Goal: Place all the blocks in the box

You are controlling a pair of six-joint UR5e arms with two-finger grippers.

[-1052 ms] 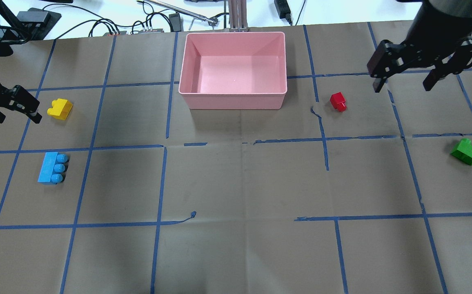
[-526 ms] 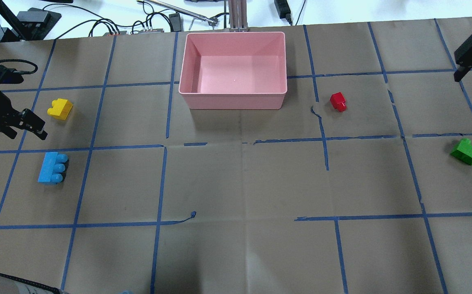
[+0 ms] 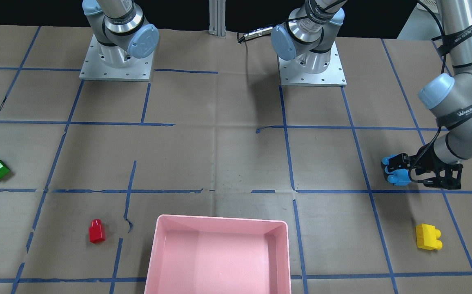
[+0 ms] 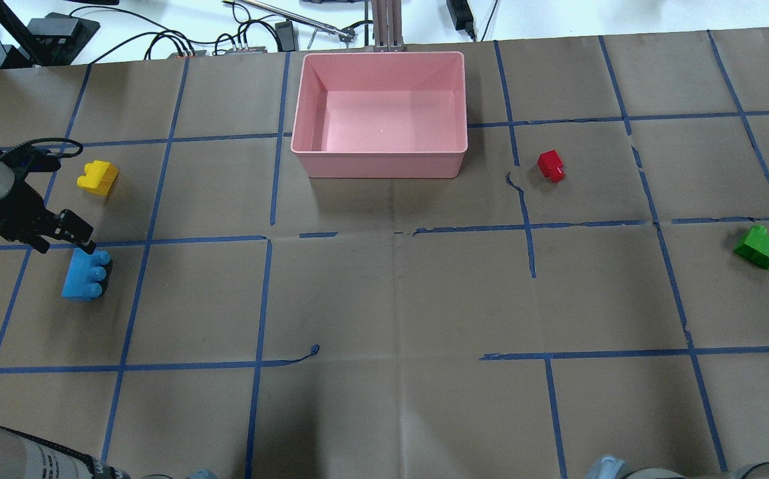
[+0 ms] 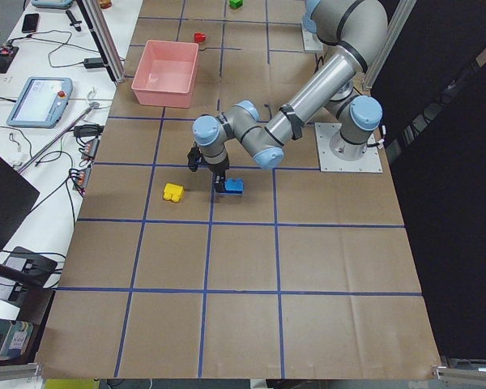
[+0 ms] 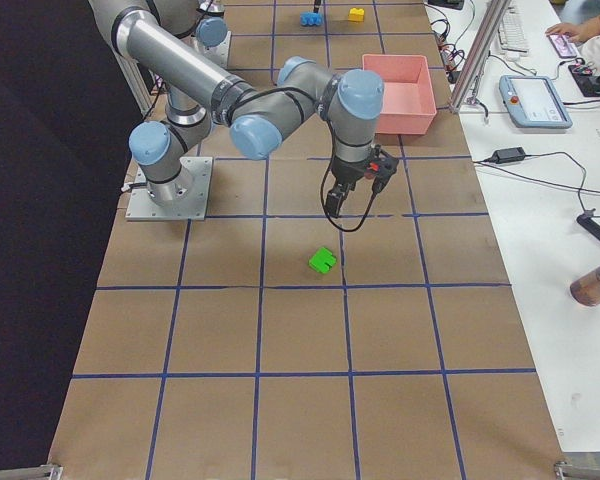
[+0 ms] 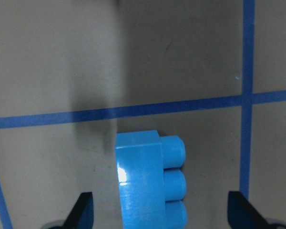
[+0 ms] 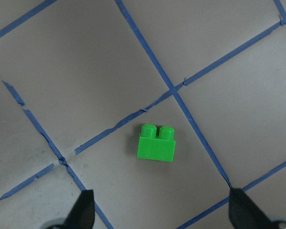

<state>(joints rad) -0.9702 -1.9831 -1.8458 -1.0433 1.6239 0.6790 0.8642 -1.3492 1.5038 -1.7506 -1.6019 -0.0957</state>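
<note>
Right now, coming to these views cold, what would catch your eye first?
The empty pink box at the far edge of the table, with all four bricks lying outside it: the yellow brick and blue brick on the robot's left, the red brick and green brick on its right. Next, the left gripper, open, close over the blue brick, and the right gripper, open above the green brick.

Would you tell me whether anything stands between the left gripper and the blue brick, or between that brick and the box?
Nothing visible does. The left gripper is open right by the blue brick, with only bare table from there to the box. The yellow brick lies off that line.
</note>
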